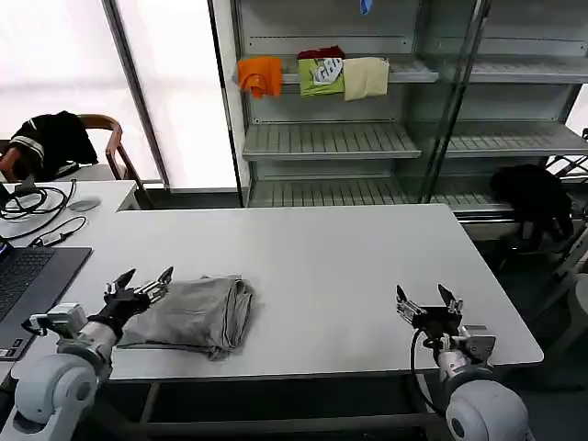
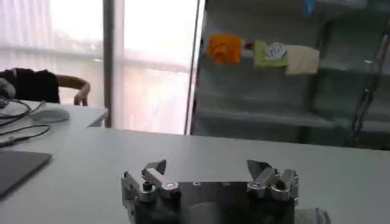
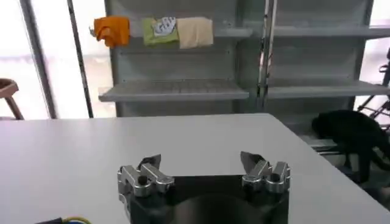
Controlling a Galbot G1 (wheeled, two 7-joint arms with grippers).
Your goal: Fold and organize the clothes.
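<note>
Folded grey shirt (image 1: 195,313) near surface (image 1: 322,266) front-left edge; left claw (image 1: 140,284) released beside it, right claw (image 1: 428,300) released front-right.

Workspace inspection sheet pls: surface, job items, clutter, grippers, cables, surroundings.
Surface: white table, mostly bare.
Job's things: one grey shirt lying roughly folded near the table's front edge on the robot's left.
Clutter: laptop at the left edge; mouse on the adjoining desk.
Grippers: left gripper open, over the shirt's left edge; right gripper open, over bare table at the front right, holding nothing.
Cables: black cables coiled on the left desk, one running toward the laptop.
Surroundings: shelving behind with orange, green and cream folded garments; chair with a black garment; another black garment at the right.
</note>
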